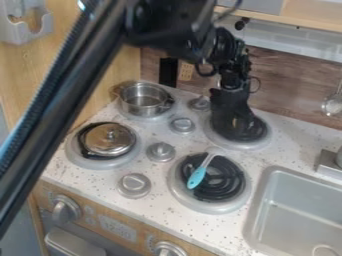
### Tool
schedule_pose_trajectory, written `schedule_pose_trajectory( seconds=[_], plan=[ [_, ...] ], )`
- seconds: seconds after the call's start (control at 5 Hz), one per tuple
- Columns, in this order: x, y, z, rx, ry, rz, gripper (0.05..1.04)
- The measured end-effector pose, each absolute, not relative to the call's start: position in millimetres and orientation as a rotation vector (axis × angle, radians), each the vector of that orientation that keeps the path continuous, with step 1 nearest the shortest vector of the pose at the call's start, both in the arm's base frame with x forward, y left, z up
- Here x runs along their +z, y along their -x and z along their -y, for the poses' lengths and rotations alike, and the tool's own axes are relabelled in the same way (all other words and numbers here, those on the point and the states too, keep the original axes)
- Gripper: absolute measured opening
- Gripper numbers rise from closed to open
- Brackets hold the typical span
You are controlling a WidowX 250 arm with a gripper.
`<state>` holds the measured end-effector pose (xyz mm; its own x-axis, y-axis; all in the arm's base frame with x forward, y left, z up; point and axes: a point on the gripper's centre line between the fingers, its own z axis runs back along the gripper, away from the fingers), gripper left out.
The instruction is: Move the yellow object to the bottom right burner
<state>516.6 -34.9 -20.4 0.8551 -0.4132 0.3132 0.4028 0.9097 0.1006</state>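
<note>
No text can be read with certainty. On the wooden front panel (95, 201) below the counter, between the left knob (65, 209) and the right knob (168, 249), a pale display (118, 228) bears a row of clock-style digits, too small to tell for sure. Small round signs stand on the same panel beside the knobs; what they depict cannot be told.

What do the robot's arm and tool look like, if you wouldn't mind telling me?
The arm is black, with a long smooth bar, a ribbed dark sleeve with a bluish sheen, chunky joints and thin looped black cables. The tool is black too.
</note>
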Motion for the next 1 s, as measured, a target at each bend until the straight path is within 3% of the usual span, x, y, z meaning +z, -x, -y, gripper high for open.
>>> schedule_pose_trajectory(
  seconds=[0.2, 0.6, 1.0],
  plan=[
    [2, -492, 18, -0.397, -0.063, 0.278, 0.999],
    [16, -427, -13, -0.312, -0.097, 0.120, 0.999],
    [18, -404, -27, -0.235, -0.064, 0.053, 0.999]
  ],
)
